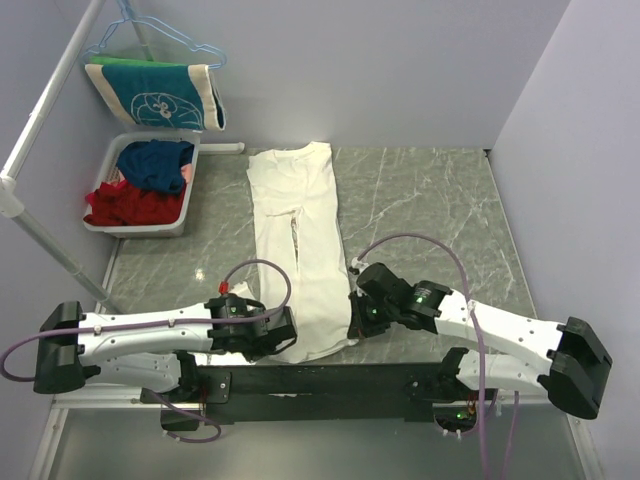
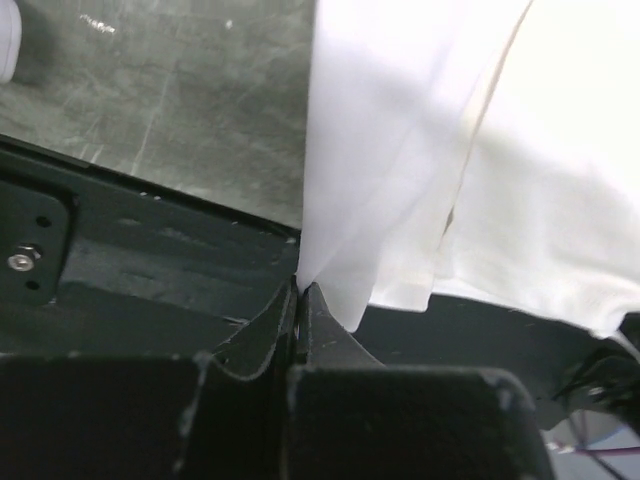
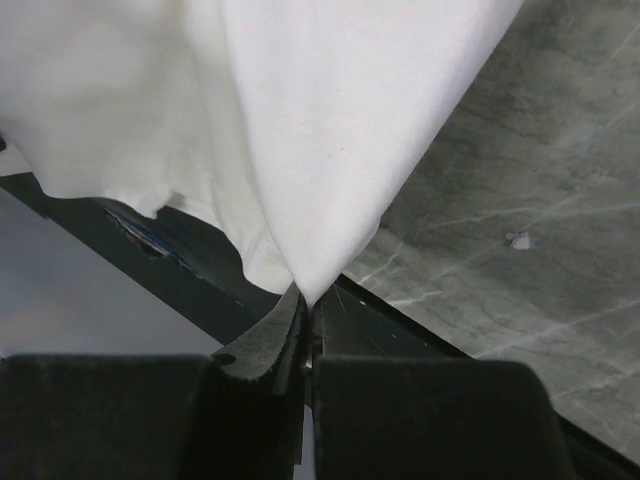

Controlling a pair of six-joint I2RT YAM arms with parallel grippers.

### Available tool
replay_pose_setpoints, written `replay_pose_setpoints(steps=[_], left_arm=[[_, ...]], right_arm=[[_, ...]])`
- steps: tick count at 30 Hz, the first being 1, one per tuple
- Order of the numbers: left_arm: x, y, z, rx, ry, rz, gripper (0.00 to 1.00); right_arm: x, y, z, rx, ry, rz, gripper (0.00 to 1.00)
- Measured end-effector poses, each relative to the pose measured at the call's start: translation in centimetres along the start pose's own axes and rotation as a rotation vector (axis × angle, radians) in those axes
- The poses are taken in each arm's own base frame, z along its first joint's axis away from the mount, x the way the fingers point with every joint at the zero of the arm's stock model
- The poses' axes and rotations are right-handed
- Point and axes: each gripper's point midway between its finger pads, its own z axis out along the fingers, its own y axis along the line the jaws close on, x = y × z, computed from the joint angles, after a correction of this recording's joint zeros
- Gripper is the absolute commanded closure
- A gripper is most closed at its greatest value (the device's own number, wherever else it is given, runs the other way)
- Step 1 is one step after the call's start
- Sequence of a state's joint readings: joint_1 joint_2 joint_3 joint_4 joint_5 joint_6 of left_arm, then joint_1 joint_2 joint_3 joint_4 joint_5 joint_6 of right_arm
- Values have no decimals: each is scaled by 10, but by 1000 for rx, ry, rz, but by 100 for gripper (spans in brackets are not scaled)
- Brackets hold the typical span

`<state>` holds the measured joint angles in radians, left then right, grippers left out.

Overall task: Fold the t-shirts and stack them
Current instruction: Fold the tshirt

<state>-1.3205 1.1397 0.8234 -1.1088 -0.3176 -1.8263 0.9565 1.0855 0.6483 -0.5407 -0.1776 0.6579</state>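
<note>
**Marble-grey bench (image 1: 430, 210) carrying a cream tee, both pincers gripping its near end**

The cream-white tee (image 1: 298, 250) is lying lengthwise down the middle of the bench as a long, narrow strip, plain side showing, with its collar end pointing at the back wall and its other end reaching the near edge. The left pincer (image 2: 298, 290) is pressing its fingers together on a point of cloth at the strip's near left corner, and the fabric is fanning out from that pinch in soft folds. The right pincer (image 3: 305, 300) is doing the same at the near right corner, its fingers squeezing a peak of the white cloth. Between the two, the loose hem is stopping at the black rail (image 1: 320, 380) that is running along the bench's near edge.

Further off, at the far left, a grey bin (image 1: 150, 226) is holding a blue garment (image 1: 155, 165) and a red one (image 1: 125, 205). Above it, a teal cloth (image 1: 150, 95) with a pale printed figure is hanging from a light-blue hanger (image 1: 160, 35) beside a white pole (image 1: 40, 130).
</note>
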Motion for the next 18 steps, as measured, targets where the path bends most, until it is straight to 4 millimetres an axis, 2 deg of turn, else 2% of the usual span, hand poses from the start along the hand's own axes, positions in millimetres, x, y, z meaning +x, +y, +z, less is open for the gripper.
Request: replay_pose_setpoints(steps=[4,14,18], left_arm=[[-8,-7,-2,21,-44,-41,99],[-31,-12,-4,55,-132,-116,99],[-48,-15,-2,54,-186,-137,99]], right_arm=[[-8,4,-6,1,-30,-9,100],[-9,-1,-1,30,-21,-6,100],[-21,6,-3,31,-46,-16,100]])
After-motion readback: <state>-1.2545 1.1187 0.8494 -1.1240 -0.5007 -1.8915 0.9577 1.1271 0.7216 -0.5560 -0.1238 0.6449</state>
